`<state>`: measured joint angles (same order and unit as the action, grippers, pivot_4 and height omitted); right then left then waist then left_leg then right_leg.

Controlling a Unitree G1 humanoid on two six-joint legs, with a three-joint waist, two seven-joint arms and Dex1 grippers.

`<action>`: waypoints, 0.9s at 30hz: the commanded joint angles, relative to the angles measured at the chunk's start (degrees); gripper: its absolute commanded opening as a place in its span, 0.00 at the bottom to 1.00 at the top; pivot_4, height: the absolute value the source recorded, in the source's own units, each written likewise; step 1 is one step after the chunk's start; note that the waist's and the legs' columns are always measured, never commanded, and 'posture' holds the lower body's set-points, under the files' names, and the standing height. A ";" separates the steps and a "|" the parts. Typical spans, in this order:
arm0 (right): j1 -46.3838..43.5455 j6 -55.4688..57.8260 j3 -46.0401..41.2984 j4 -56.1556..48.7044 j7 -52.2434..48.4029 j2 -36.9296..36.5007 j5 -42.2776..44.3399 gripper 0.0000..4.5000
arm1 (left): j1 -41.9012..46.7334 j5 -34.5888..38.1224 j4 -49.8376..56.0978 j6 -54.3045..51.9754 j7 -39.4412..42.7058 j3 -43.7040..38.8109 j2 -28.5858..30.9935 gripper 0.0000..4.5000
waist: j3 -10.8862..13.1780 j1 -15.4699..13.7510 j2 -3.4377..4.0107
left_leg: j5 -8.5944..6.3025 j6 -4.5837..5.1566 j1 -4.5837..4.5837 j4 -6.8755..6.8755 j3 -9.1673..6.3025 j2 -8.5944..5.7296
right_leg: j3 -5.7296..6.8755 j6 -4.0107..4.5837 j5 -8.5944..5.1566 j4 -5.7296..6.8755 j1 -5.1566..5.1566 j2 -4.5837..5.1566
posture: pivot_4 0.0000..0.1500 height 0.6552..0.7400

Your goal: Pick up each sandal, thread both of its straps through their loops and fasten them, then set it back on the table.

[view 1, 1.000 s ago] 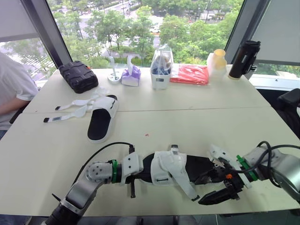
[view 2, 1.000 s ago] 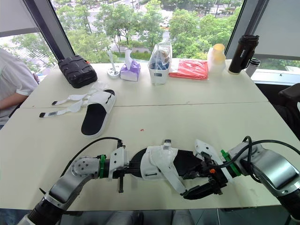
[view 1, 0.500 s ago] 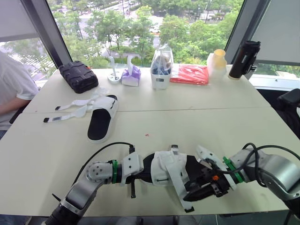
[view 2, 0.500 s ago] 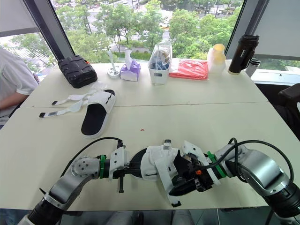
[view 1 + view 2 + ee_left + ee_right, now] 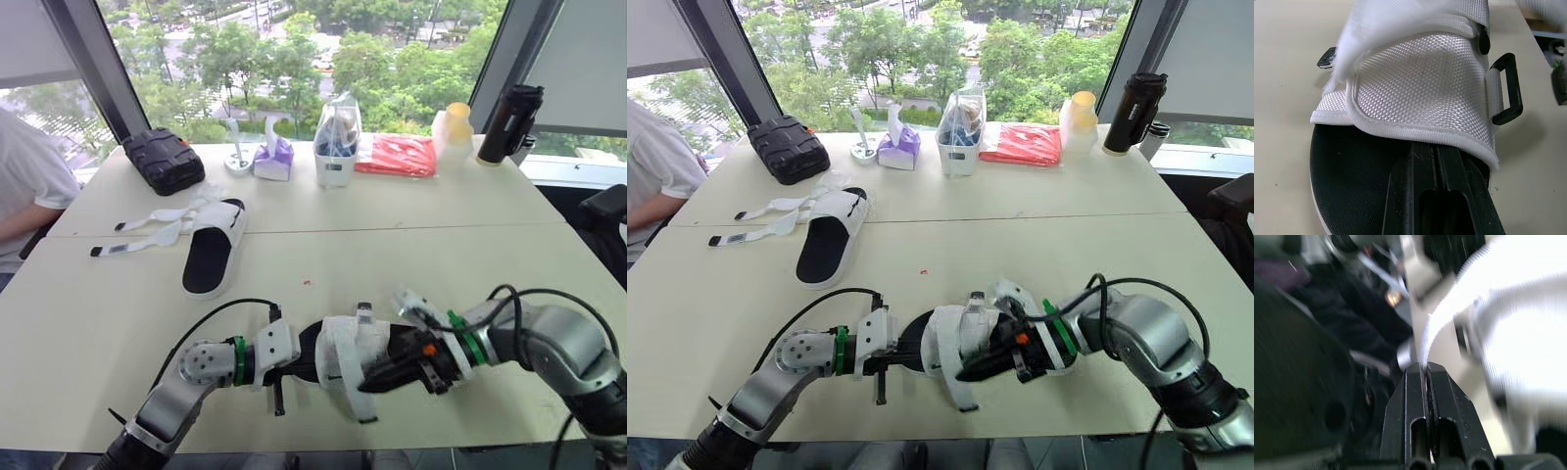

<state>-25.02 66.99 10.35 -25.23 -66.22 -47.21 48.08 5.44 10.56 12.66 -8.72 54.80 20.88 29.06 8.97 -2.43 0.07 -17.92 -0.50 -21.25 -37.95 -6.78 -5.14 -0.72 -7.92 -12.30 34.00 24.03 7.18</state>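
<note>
A black-soled sandal (image 5: pixel 345 354) with white straps lies near the table's front edge. My left gripper (image 5: pixel 296 368) is shut and rests on its sole at the left end; the left wrist view shows the black fingers (image 5: pixel 1437 176) lying on the sole with their tips under the white woven upper, with a black loop (image 5: pixel 1510 89) at its side. My right gripper (image 5: pixel 380 368) reaches in from the right and is shut on the white strap (image 5: pixel 1431 337), whose thin edge runs between its closed fingertips. A second sandal (image 5: pixel 213 251) lies at the left with its straps (image 5: pixel 147 231) loose.
Along the window stand a black case (image 5: pixel 164 160), a tissue box (image 5: pixel 273 159), a clear container (image 5: pixel 337 142), a red packet (image 5: pixel 397 155), a yellow-capped bottle (image 5: pixel 453 127) and a black flask (image 5: pixel 509 122). A person (image 5: pixel 29 191) sits at the far left.
My right gripper has moved left from the sandal's right end to the strap, shut on it and drawn it leftwards over the upper. The left arm has stayed still.
</note>
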 commanded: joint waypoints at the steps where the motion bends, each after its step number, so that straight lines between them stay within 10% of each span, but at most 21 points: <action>1: -1.99 2.35 -1.88 0.46 1.90 1.05 2.73 0.01 | -3.20 -3.24 -3.97 -4.22 1.86 6.67 0.68 0.00 | -0.03 -0.06 -0.04 | 0.00 0.00 0.00 0.00 0.00 -0.01 | 0.00 0.00 0.00 0.00 0.00 0.00 | 1.00 1.00; 15: 7.32 -1.05 1.07 -4.07 4.31 -0.91 0.45 0.01 | -3.10 -3.31 -4.30 -3.98 1.83 6.81 0.65 0.00 | -0.11 -0.04 -0.01 | -0.05 0.09 -0.03 -0.03 0.04 -0.11 | 0.00 -0.01 0.00 0.00 0.02 0.10 | 1.00 1.00; 22: 9.03 -0.40 1.06 -4.33 7.38 0.40 1.13 0.65 | -3.21 -3.35 -4.43 -3.83 1.89 6.84 0.75 0.00 | -0.16 0.03 0.01 | -0.05 0.09 -0.02 -0.04 0.05 -0.11 | 0.00 -0.01 0.00 0.01 0.01 0.11 | 1.00 1.00; 27: 9.20 0.55 1.01 -4.08 9.47 2.40 1.88 0.65 | -3.53 -3.39 -4.26 -3.74 1.79 6.79 0.91 0.00 | -0.21 0.07 0.01 | -0.05 0.09 0.01 -0.06 0.05 -0.11 | 0.00 -0.02 0.01 0.02 -0.01 0.10 | 1.00 1.00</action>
<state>-15.57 67.89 12.30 -28.15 -57.46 -45.39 48.76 5.47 10.53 12.51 -8.72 54.63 21.23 29.00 8.77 -2.35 0.09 -17.98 -0.40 -21.23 -38.01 -6.73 -5.25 -0.72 -7.94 -12.29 34.02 24.02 7.28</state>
